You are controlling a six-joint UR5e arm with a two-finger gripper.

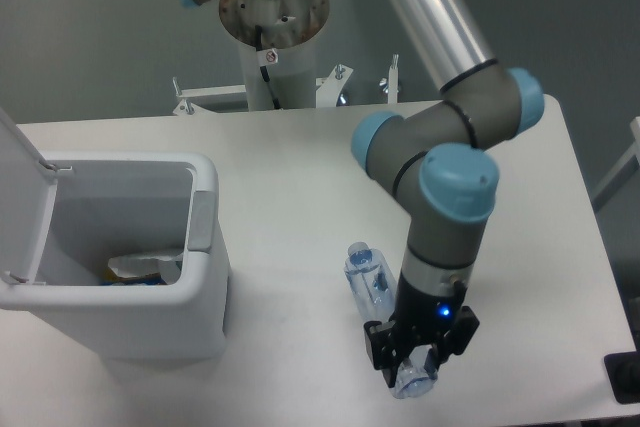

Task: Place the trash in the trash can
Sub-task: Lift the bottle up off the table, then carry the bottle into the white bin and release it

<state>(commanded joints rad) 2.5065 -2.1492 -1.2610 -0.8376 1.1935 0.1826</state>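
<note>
Arm: UR5e reaching from far-side base over the worktop [280,162], wrist pointing down at near-right part.
Pincer [418,372]: raised well above worktop, black fingers either side of the bottle's near end; closed in on it, holding it.
Bottle [372,282]: clear, blue-tinted, held up above worktop, long axis running far-left to near-right; far end w/ cap free and visible, middle hidden behind the wrist, near end betw. the fingers.
Bin [205,277]: white, boxy, rounded corners, on left side of worktop, well apart from bottle.
Lid [22,197]: flipped open, standing up at bin's left edge.
Latch [202,220]: grey, on bin's right-facing rim.
Wrapper [140,267]: crumpled pale paper lying inside bin at bottom; print not readable.
Base [272,17]: metal column at far edge, behind worktop.
Bkgd: grey floor beyond worktop; dark object at near-right corner, partly cut off.
</note>
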